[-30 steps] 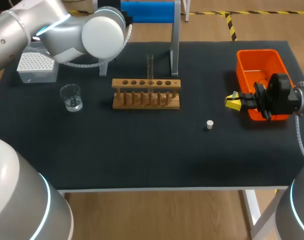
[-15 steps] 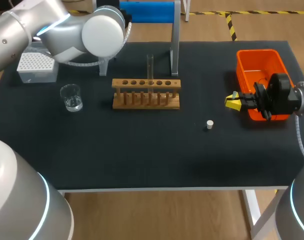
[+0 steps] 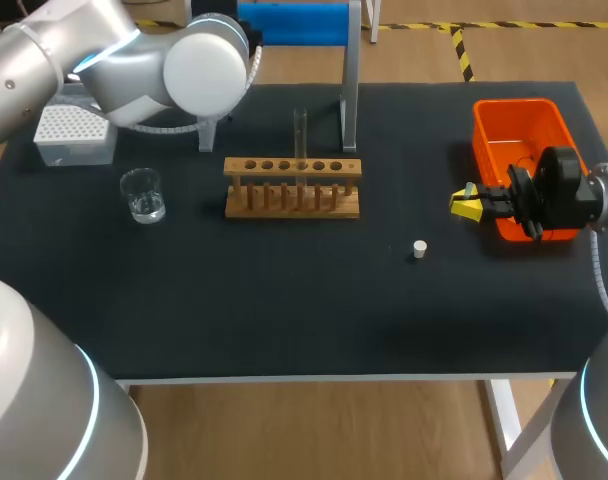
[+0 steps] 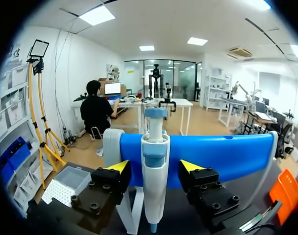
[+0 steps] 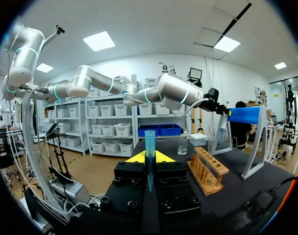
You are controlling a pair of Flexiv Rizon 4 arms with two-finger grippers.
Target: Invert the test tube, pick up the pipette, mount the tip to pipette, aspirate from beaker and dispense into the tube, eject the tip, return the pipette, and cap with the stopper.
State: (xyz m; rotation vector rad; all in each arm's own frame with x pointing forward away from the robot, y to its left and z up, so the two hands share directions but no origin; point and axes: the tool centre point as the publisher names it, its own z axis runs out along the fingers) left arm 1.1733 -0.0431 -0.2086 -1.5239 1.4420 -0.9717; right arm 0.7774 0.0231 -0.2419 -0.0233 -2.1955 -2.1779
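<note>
Between the left gripper's (image 4: 155,167) spread fingers hangs the pipette (image 4: 155,196), untouched on its blue stand (image 4: 227,159), seemingly lined up for grasping. Right gripper (image 5: 149,157) clamps a blue tip (image 5: 149,142) upright, likely for mounting. Test tube (image 3: 300,130) stands in the wooden rack (image 3: 292,190).

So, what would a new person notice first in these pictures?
Probably the bright orange bin at the right side of the table, with the right gripper just beside it, its fingers shut on a blue pipette tip. Next, the pipette hanging on the blue stand, between the open fingers of the left gripper. The wooden rack stands mid-table.
</note>
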